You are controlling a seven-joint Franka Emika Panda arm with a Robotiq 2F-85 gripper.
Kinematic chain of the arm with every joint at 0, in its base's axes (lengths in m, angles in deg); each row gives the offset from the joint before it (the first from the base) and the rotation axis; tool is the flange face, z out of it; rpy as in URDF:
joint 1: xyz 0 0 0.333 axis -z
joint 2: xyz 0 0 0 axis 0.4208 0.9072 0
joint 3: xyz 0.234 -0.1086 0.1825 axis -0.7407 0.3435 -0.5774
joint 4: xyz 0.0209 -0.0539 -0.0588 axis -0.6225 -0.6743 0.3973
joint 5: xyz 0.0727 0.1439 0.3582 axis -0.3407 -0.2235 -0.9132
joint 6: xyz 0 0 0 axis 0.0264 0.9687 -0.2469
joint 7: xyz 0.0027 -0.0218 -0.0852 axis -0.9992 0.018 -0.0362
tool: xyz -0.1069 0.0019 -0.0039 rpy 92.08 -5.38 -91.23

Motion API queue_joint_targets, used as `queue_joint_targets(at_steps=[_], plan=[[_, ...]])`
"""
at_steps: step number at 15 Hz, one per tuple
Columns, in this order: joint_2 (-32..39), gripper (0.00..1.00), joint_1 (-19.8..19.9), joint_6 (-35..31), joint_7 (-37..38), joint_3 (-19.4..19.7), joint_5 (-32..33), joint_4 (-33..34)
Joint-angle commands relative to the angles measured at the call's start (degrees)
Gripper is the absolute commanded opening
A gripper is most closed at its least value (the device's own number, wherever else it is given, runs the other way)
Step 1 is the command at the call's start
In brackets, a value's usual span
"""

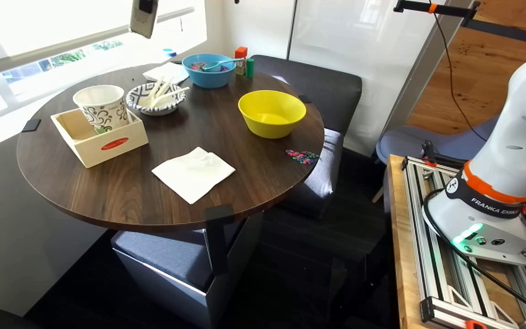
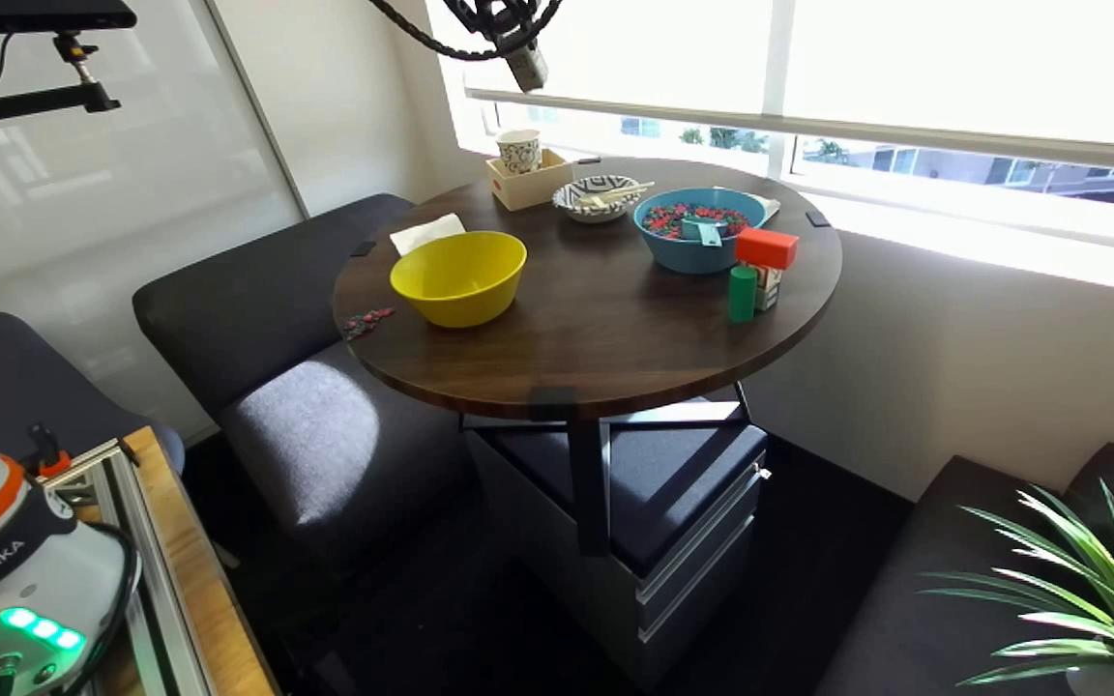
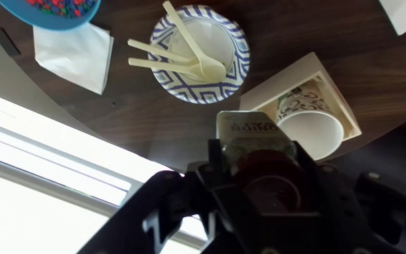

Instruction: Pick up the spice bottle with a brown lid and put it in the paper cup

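Hand (image 3: 257,150) pinching spice bottle (image 3: 252,131); only 1 view, the wrist's, shows its lid (image 3: 271,176).

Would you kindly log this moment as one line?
claw: closed on spice bottle | position: midair, outside paper cup | paper cup: in wooden box | placement: pending

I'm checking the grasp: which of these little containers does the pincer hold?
The brown-lidded spice bottle: the pincer grips it from both sides, whereas the red-topped container and green container stand on the table.
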Motion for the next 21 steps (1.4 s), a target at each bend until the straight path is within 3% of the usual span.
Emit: queue_joint_targets(at_steps=[1, 4, 5, 9, 16, 21], plan=[[0.7, 0.48, -0.55, 0.94, -0.27, -0.06, -0.08, 1.79], [0.73, 0.48, -0.39, 0.92, -0.18, 0.12, -0.07, 1.36], [0.73, 0.23, -0.17, 0.92, -0.18, 0.24, -0.08, 1.32], [8.44, 0.23, -1.67, 5.69, -4.51, -1.9, -0.52, 10.07], [21.1, 0.23, -6.17, 20.48, -12.49, -3.14, 1.99, 29.78], [29.62, 0.23, -7.64, 23.13, -14.01, -2.08, 3.36, 42.39]])
